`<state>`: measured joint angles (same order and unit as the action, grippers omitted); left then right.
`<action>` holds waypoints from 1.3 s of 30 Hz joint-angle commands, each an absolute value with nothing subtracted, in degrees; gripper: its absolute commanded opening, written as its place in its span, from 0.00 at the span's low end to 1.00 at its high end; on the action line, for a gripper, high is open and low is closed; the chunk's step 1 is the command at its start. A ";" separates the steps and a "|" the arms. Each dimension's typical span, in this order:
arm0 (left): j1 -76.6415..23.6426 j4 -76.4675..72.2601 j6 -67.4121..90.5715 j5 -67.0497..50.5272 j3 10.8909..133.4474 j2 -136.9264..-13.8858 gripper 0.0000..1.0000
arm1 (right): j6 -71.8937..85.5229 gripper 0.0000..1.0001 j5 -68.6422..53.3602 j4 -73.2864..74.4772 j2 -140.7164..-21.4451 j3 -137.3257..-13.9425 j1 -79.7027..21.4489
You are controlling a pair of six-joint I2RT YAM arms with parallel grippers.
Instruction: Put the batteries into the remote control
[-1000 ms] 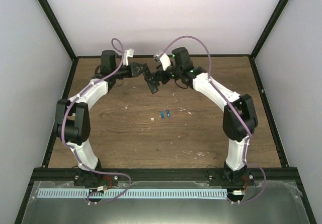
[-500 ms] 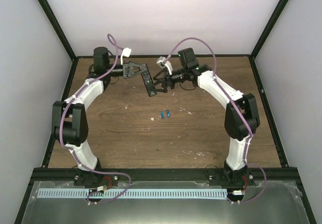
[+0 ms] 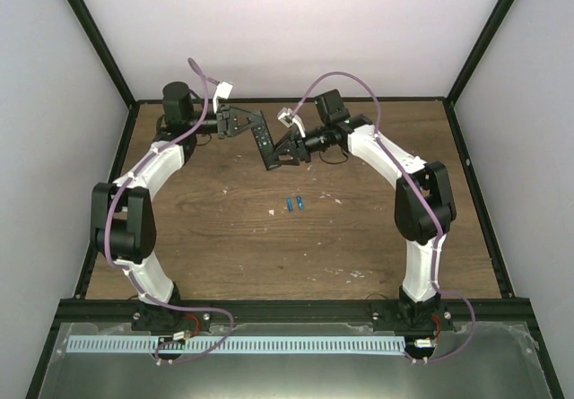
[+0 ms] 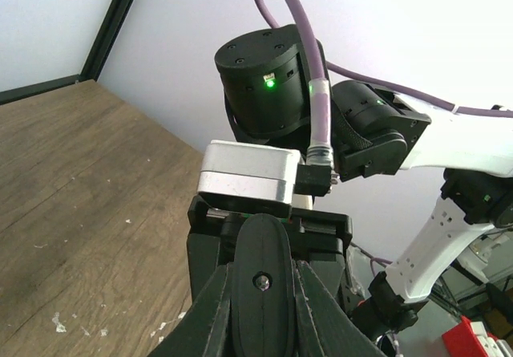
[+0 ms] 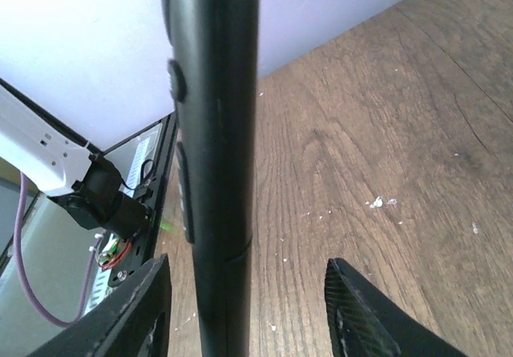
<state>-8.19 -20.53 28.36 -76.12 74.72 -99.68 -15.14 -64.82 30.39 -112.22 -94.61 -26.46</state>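
Observation:
The remote control (image 3: 265, 144), a slim black bar, hangs above the back of the table with my left gripper (image 3: 250, 129) shut on its upper end. In the left wrist view its rounded end (image 4: 263, 245) shows clamped between both fingers. My right gripper (image 3: 285, 149) straddles its lower part. In the right wrist view the remote control (image 5: 212, 172) runs upright between the spread fingers (image 5: 148, 309), nearer the left one, with a gap on each side. Two blue batteries (image 3: 294, 204) lie side by side on the wood at mid-table, well in front of both grippers.
Small white specks (image 5: 377, 203) are scattered over the wooden table (image 3: 359, 238). Black frame rails (image 3: 466, 166) run along its edges, with pale walls behind. Both arm bases stand at the near edge.
My left arm has raised the remote control a little. My right gripper has narrowed its jaws around the lower part.

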 commanded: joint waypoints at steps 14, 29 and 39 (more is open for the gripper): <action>-9.88 -24.01 29.18 -75.39 73.81 -98.26 0.00 | -17.54 0.07 -67.67 32.17 -111.74 -97.56 -27.84; -7.89 -28.36 33.52 -68.14 70.68 -97.21 0.70 | -17.80 0.01 -58.94 31.13 -108.96 -95.09 -27.60; -4.23 -14.87 38.71 -39.92 69.05 -90.61 0.93 | -17.18 0.01 -26.17 24.52 -103.36 -90.93 -30.05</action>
<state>-3.36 -22.28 36.42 -53.93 68.03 -94.89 -16.64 -45.25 29.21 -107.09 -91.24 -27.83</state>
